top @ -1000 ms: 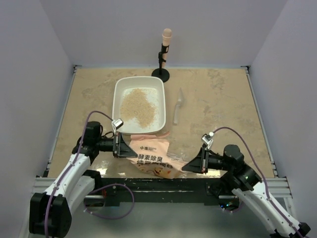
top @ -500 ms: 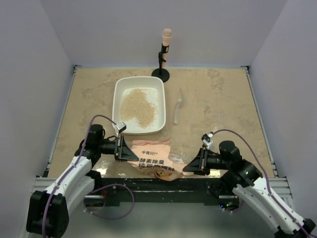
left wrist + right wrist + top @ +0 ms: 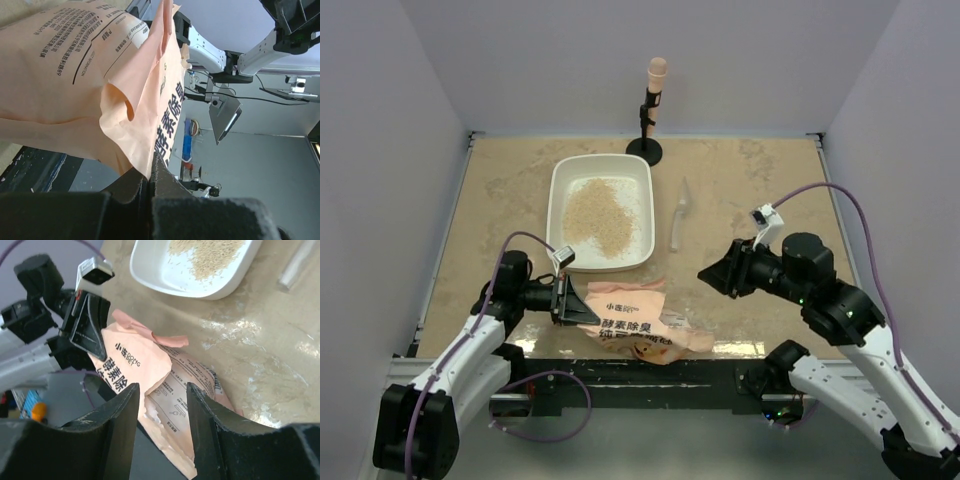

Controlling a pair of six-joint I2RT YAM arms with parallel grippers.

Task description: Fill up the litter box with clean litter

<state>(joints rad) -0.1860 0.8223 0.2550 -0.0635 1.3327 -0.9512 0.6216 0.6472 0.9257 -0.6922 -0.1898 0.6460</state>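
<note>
Litter box (image 3: 557, 215) seen toward back of table (image 3: 760, 200), litter (image 3: 600, 215) piled inside. Bag (image 3: 635, 322) held up near front edge, clamped by left gripper (image 3: 570, 300). Right gripper (image 3: 706, 272) held beside bag, fingers parted, nothing gripped.

1. Three plain, pale lavender panels are closing in the scene: a back wall (image 3: 650, 50), a left wall (image 3: 370, 150) and a right wall (image 3: 915, 150).
2. A mottled beige tabletop (image 3: 770, 190) is spreading between them like marbled stone.
3. A silvery metal rail (image 3: 843, 240) is running along its right edge.
4. Soft, even light is falling from above, and a glossy glare (image 3: 740, 345) is showing along the tabletop's near strip.
5. In the left wrist view, a grey room wall (image 3: 260, 160) is showing beyond the near edge.
</note>
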